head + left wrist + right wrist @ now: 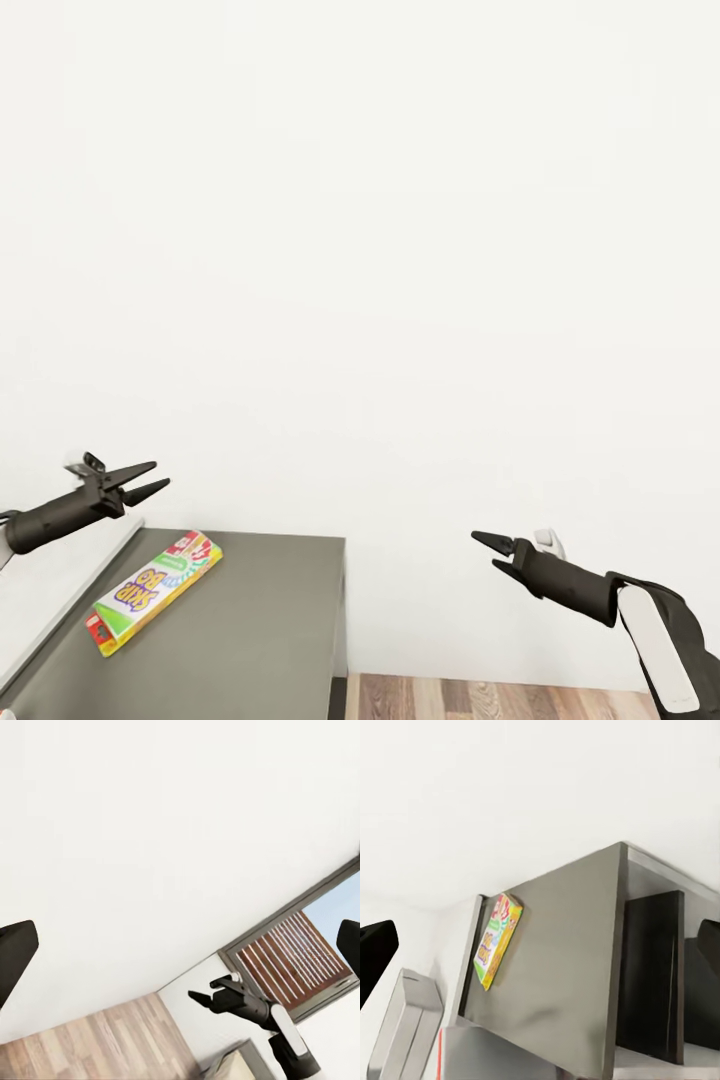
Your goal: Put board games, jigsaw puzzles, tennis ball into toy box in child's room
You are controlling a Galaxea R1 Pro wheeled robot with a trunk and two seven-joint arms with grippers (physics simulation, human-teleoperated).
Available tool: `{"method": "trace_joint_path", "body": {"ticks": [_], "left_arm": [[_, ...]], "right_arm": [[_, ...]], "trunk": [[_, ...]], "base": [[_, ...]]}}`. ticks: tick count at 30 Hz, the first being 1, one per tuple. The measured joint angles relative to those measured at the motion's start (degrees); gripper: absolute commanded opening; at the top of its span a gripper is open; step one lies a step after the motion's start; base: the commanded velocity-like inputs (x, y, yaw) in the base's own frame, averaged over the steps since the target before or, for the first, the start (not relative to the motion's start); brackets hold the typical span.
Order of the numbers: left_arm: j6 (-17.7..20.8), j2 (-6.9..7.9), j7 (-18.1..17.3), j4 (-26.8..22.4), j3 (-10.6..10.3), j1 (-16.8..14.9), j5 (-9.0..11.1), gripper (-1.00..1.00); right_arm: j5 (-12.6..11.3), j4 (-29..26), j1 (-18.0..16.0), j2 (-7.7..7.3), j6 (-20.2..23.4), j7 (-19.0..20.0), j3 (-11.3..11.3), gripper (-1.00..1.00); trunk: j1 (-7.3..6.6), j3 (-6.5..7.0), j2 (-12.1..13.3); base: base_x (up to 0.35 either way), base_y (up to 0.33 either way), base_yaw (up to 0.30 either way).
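Board game [153, 591]: green-red box lying flat on the grey surface [260, 630], at 7 o'clock in head view.
Left tool [147, 479]: jaws parted, empty.
Right tool [492, 553]: parted, empty.
Progress: this game apparently not yet boxed.

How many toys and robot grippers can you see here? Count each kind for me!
Board games: 1, the green-red board game lying on the table
Grippers: 2, the left gripper and the right gripper, both with jaws open
Total: 3
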Motion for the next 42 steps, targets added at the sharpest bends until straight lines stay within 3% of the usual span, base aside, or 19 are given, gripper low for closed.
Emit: {"method": "trace_joint_path", "body": {"ticks": [9, 13, 18, 21, 29, 33, 39, 42], "left_arm": [[0.0, 0.11, 0.5, 0.9, 0.0, 0.0, -0.3, 1.0], [0.2, 0.11, 4.3, 0.9, -0.1, -0.1, -2.0, 1.0], [0.9, 0.12, 12.8, 0.9, 0.3, -0.1, -3.0, 1.0], [1.0, 0.04, 16.2, 0.9, 0.3, -0.1, -3.1, 1.0], [1.2, 0.05, 29.7, 0.9, 0.4, -0.4, -3.2, 1.0], [1.0, 0.17, 38.1, 0.9, 0.4, -0.5, -3.1, 1.0], [0.5, 0.13, 45.0, 0.8, 0.4, -0.5, -3.2, 1.0], [0.4, 0.12, 47.6, 0.7, 0.4, -0.6, -3.2, 1.0]], "right_arm": [[0.1, 3.2, 0.0, -1.52, 0.0, -0.2, 0.0, 1.0], [0.1, 4.6, 0.0, -1.79, 0.0, -0.2, 0.0, 1.0], [0.1, 4.7, 0.0, -1.56, 0.0, -0.4, 0.0, 1.0], [0.1, 4.7, 0.0, -1.41, 0.0, -0.6, 0.0, 1.0], [0.1, 4.7, 0.0, -1.1, 0.0, -1.0, 0.0, 1.0], [0.1, 4.7, 0.0, -1.01, 0.0, -1.1, 0.1, 1.0], [0.2, 4.7, 0.0, -1.16, -0.2, -1.3, 3.6, 1.0], [0.2, 4.7, 0.0, -1.11, -0.3, -1.3, 4.1, 1.0]], "trunk": [[0.02, 0.0, 0.0], [0.02, 0.0, 0.0], [0.02, 0.0, 0.0], [0.02, 0.0, 0.0], [0.02, 0.0, 0.0], [0.02, 0.0, 0.0], [0.0, 0.0, 0.0], [0.0, 0.0, 0.0]], "base": [[0.032, 0.009, -0.045], [0.001, 0.0, -0.179], [0.0, 0.0, -0.043], [0.0, 0.0, -0.01], [0.0, 0.0, -0.001], [0.0, 0.0, 0.0], [0.095, 0.0, 0.0], [0.189, 0.0, 0.0]]}}
